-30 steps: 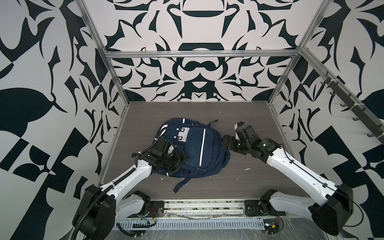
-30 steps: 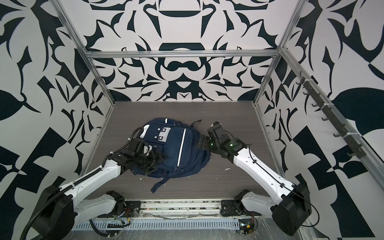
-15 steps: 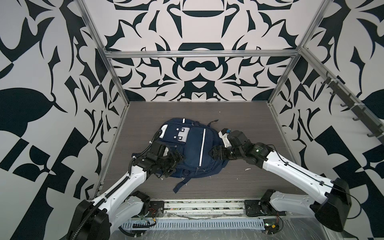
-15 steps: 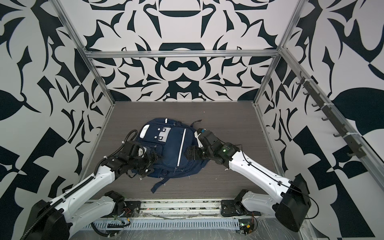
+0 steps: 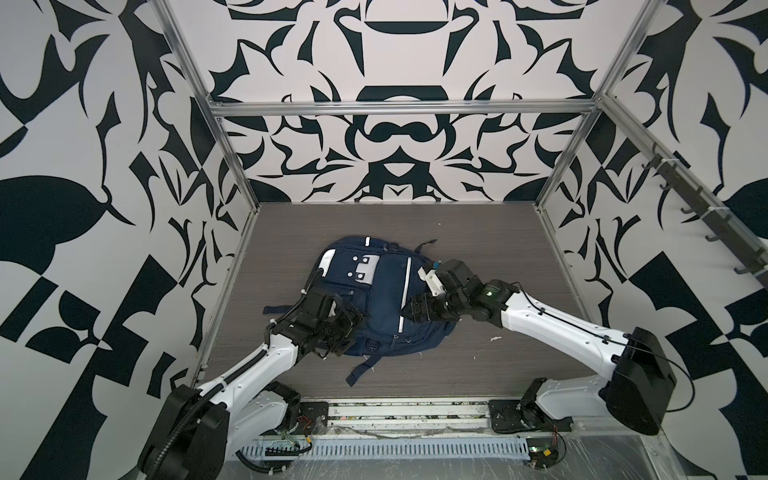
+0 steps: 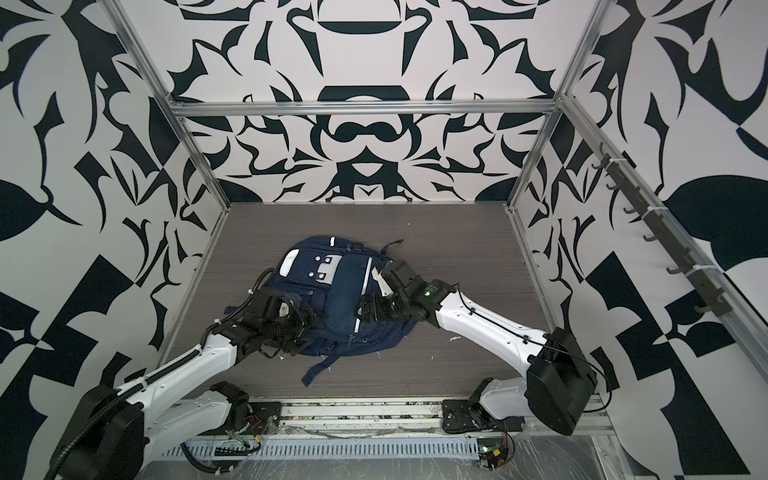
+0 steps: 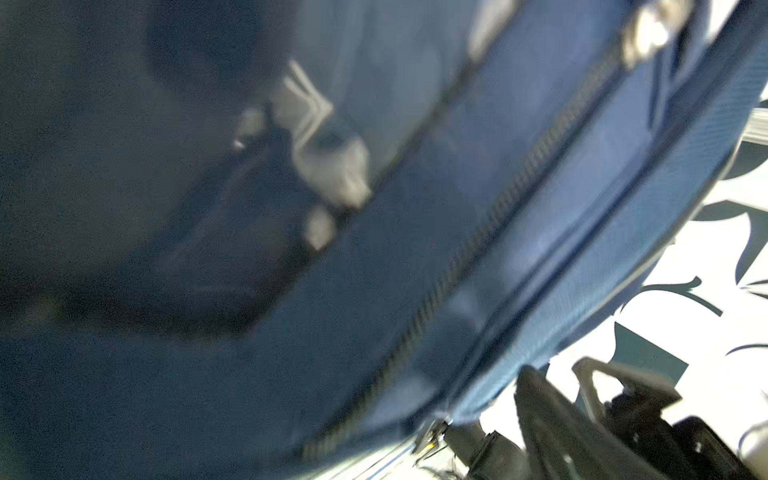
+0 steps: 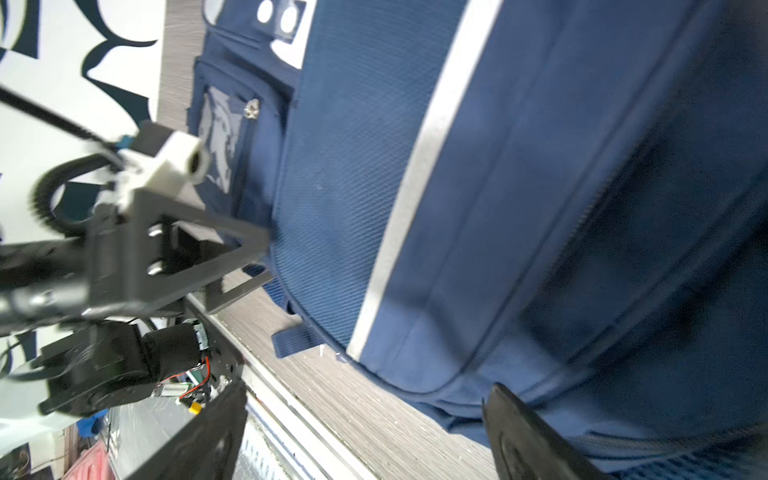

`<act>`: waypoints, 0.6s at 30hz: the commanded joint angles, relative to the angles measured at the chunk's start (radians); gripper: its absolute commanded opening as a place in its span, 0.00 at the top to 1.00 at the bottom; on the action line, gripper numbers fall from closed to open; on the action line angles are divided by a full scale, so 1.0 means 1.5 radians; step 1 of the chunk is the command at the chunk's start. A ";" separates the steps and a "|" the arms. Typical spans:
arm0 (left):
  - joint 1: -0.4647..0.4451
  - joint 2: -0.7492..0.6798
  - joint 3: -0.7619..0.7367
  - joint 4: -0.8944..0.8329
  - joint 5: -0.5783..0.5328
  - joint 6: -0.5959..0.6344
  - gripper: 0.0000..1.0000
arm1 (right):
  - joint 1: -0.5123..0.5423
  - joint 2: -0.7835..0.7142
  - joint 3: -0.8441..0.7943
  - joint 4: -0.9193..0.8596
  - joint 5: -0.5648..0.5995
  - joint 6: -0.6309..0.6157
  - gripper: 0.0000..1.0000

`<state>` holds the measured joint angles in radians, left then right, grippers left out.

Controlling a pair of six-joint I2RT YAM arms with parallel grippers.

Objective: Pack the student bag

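left gripper (image 5: 352, 322), right gripper (image 5: 409, 311) splayed wide on student bag (image 5: 384, 282).

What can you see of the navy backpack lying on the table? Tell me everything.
The student bag is a navy-blue fabric backpack lying flat, front up, around the middle of the grey table. It shows white reflective stripes, a grey front patch with snaps, zip pockets that look closed, and dark straps trailing toward the robot. The open left tool meets its side edge; the open right tool hovers over its front.
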<state>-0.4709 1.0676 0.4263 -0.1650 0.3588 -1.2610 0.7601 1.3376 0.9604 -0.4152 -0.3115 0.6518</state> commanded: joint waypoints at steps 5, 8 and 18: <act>0.000 0.045 0.007 0.103 -0.012 0.003 0.43 | 0.003 -0.022 0.002 0.020 0.002 0.000 0.09; 0.000 0.055 0.019 0.131 0.004 0.026 0.58 | 0.004 -0.025 -0.015 0.022 0.009 -0.006 0.09; 0.001 0.061 0.100 0.080 0.084 0.098 1.00 | 0.037 -0.030 -0.048 0.037 0.006 -0.036 0.15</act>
<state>-0.4694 1.1793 0.5293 -0.0685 0.4171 -1.1629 0.7979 1.3224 0.8837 -0.3939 -0.3065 0.6281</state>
